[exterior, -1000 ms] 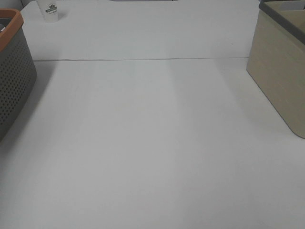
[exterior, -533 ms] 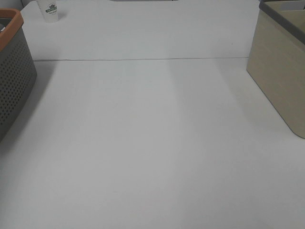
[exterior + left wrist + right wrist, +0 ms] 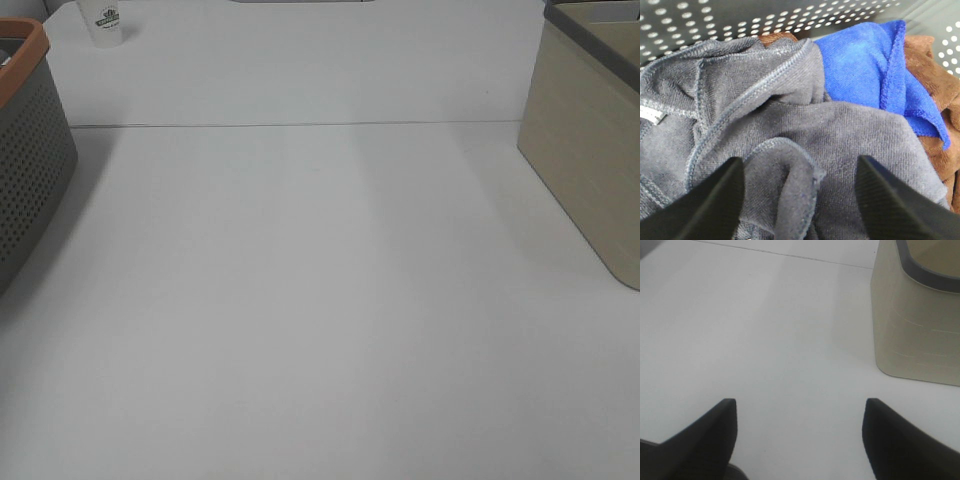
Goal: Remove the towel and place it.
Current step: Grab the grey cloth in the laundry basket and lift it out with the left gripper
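Observation:
In the left wrist view the charcoal-grey towel (image 3: 790, 125) lies crumpled inside the perforated grey basket (image 3: 715, 25), with a small white tag (image 3: 651, 115) at one corner. My left gripper (image 3: 800, 200) is open, its two dark fingers (image 3: 710, 200) straddling a fold of the towel just above it. My right gripper (image 3: 797, 440) is open and empty over the bare white table (image 3: 765, 340). Neither gripper shows in the exterior high view, where the basket (image 3: 25, 150) stands at the left edge.
A blue cloth (image 3: 865, 65) and a brown cloth (image 3: 935, 100) lie in the basket beside the towel. A beige bin with a grey rim (image 3: 590, 130) stands at the right, also in the right wrist view (image 3: 915, 315). A white cup (image 3: 105, 22) stands at the far left.

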### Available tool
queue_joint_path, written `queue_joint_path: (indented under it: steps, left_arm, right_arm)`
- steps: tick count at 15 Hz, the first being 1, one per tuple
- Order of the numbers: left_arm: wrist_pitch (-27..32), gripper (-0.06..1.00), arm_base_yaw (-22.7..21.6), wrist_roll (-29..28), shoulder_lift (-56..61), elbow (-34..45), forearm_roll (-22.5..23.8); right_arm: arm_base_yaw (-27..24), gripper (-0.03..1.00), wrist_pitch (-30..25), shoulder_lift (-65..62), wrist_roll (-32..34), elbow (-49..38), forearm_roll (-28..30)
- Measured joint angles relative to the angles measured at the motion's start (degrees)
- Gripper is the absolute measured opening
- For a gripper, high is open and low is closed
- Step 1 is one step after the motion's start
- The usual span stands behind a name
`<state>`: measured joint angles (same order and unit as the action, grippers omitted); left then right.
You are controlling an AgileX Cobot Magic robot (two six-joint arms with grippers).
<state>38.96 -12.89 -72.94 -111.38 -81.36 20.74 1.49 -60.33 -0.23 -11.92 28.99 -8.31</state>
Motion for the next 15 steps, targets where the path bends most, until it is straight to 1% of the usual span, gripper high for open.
queue_joint_path:
  steps: [2,3,8,9,10,12,13,15]
  left_arm:
    - [-0.06,0.51,0.00,-0.74,-0.06,0.00,0.00]
    - [-0.17,0.49,0.00,-1.43,-0.06,0.00,0.00]
    - [-0.92,0.47,0.00,-2.86,-0.86,0.00,-0.46]
    - [-1.09,0.44,0.00,-2.92,-0.86,0.00,-0.46]
    - [-1.15,0.38,0.00,-2.92,-0.86,0.00,-0.46]
    - [-1.15,0.12,0.00,-2.92,-0.74,0.00,-0.46]
    - [-1.32,0.03,0.00,-2.86,-0.29,0.00,-0.46]
    - [-2.06,0.00,0.00,-1.95,0.92,0.00,-0.29]
  right_arm:
    - [0.00,0.70,0.00,0.00,0.00,0.00,0.00]
    - [0.00,0.70,0.00,0.00,0.00,0.00,0.00]
    - [0.00,0.70,0.00,0.00,0.00,0.00,0.00]
    - [0.00,0.70,0.00,0.00,0.00,0.00,0.00]
    - [0.00,0.70,0.00,0.00,0.00,0.00,0.00]
    - [0.00,0.70,0.00,0.00,0.00,0.00,0.00]
    - [0.00,0.70,0.00,0.00,0.00,0.00,0.00]
    - [0.00,0.70,0.00,0.00,0.00,0.00,0.00]
